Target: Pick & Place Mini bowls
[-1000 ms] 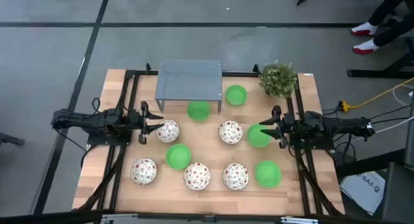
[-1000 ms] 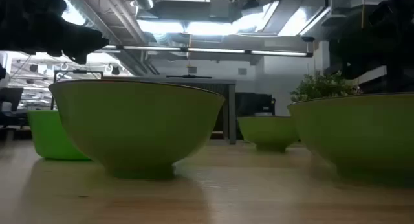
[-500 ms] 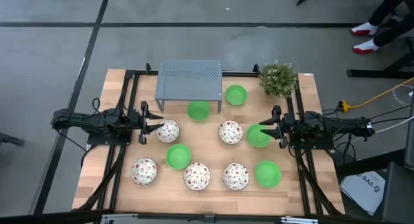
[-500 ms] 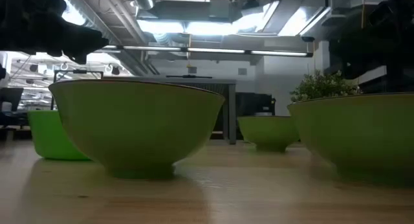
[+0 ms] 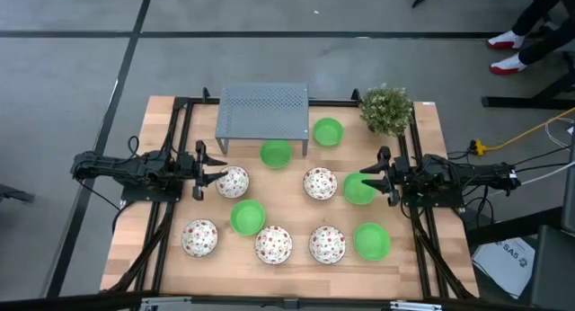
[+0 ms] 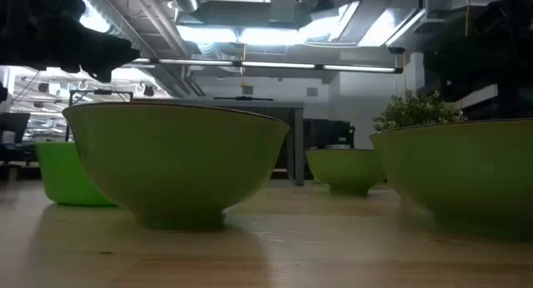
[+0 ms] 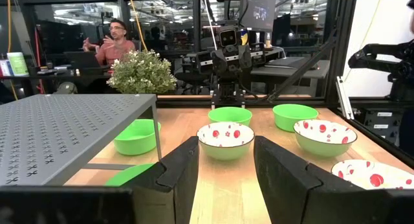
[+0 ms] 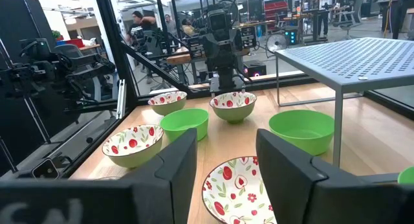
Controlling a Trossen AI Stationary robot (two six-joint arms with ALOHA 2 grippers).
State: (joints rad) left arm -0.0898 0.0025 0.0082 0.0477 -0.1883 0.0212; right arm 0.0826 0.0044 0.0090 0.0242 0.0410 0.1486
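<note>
Ten mini bowls rest on their bases on the wooden table, five plain green and five white with red-and-green speckles. My left gripper (image 5: 216,173) (image 7: 225,179) is open beside a speckled bowl (image 5: 233,182), pointing toward the table's right. My right gripper (image 5: 367,178) (image 8: 226,179) is open over the edge of a green bowl (image 5: 359,189), pointing left toward another speckled bowl (image 5: 320,183) (image 8: 236,188). One green bowl (image 5: 275,154) sits partly under the shelf. Two bowls (image 6: 175,159) (image 6: 466,176) fill the low view.
A grey perforated metal shelf (image 5: 262,111) stands at the far edge and a small bushy plant (image 5: 386,109) at the far right corner. Black frame rails (image 5: 171,149) run along both sides. Bowls crowd the table's near half. People show in the room beyond.
</note>
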